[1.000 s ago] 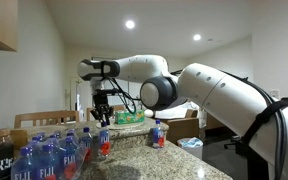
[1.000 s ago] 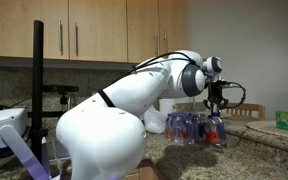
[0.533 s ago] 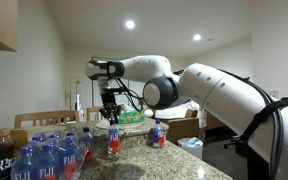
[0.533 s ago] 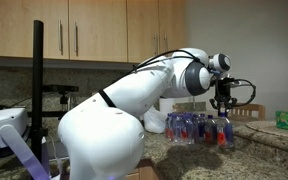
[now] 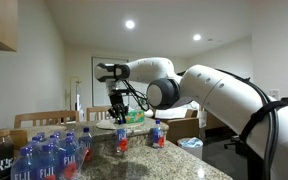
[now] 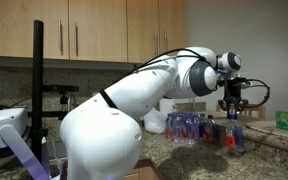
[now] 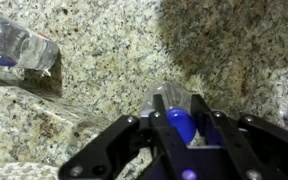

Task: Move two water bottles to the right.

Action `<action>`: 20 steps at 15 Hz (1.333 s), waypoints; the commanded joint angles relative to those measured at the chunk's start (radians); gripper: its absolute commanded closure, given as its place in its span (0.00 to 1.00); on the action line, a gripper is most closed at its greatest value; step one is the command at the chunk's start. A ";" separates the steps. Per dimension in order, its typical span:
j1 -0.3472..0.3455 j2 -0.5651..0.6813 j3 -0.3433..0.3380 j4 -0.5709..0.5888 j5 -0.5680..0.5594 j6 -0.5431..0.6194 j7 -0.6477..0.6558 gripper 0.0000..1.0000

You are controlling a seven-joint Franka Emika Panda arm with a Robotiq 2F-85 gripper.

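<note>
Our gripper (image 7: 181,128) pinches the blue cap of a small clear plastic water bottle with a red label band (image 5: 121,143) over the speckled granite counter (image 7: 104,60), while its twin bottle (image 5: 158,134) stands apart beyond it, so we judge one move done and one underway.

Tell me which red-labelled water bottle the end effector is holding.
The red-labelled bottle nearer the FIJI bottles; the end effector grips its blue cap. The other red-labelled bottle stands alone, untouched.
</note>
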State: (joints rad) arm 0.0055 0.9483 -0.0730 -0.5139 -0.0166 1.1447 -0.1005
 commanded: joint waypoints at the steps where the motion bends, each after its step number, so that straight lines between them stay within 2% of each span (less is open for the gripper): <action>1: -0.013 -0.003 -0.008 -0.033 -0.030 -0.007 -0.119 0.92; 8: -0.019 -0.004 -0.045 -0.047 -0.110 0.037 -0.301 0.92; 9: -0.016 0.022 -0.036 -0.018 -0.080 0.012 -0.239 0.68; 13: -0.017 0.021 -0.047 -0.017 -0.088 0.018 -0.263 0.68; 14: -0.017 0.024 -0.048 -0.018 -0.089 0.028 -0.261 0.92; 20: -0.015 0.047 -0.052 -0.045 -0.112 0.150 -0.322 0.92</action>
State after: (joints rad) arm -0.0097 0.9896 -0.1214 -0.5292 -0.1063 1.2240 -0.3744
